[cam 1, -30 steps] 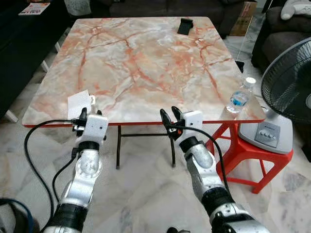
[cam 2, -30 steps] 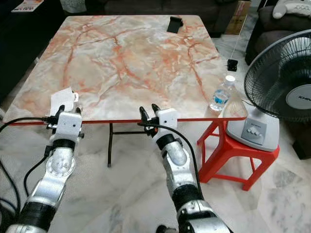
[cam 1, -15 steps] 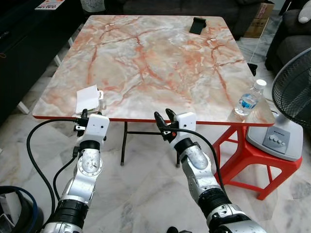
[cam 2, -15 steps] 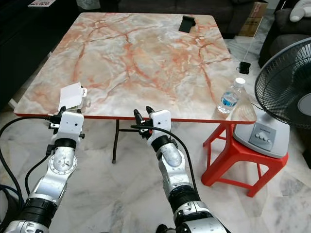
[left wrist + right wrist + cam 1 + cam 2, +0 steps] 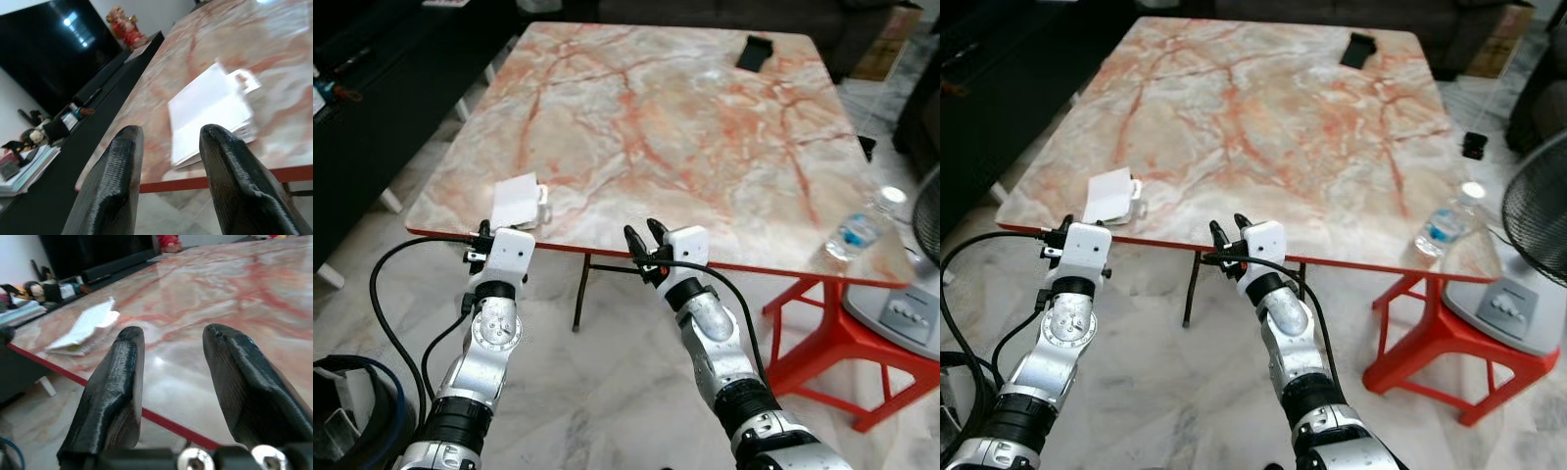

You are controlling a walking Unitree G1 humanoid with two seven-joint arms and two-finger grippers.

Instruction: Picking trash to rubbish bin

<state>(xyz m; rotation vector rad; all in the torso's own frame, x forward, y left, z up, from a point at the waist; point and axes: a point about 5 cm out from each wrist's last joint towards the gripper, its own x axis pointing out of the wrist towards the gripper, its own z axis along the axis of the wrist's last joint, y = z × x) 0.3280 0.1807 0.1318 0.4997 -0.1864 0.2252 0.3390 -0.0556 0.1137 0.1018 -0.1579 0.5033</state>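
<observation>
**At the near edge of the worktop: both end effectors empty, trash just ahead of the left one**

At the near edge of the marble worktop [image 5: 685,127] your left end effector [image 5: 483,233] hovers just short of the red rim, its two black fingers [image 5: 117,181] spread apart with nothing between them. Directly ahead of it lies the white paper trash [image 5: 517,202], a flat folded piece resting on the worktop close to that near edge, near the left corner. Your right end effector [image 5: 642,238] is held at the same edge, further toward the middle, also parted and empty, well apart from the trash. Further out, a clear water bottle [image 5: 862,224] stands at the worktop's right near corner, and a dark flat object [image 5: 754,52] lies near the far edge. A fan base [image 5: 901,308] sits on a red stool [image 5: 832,352] to the right.
</observation>
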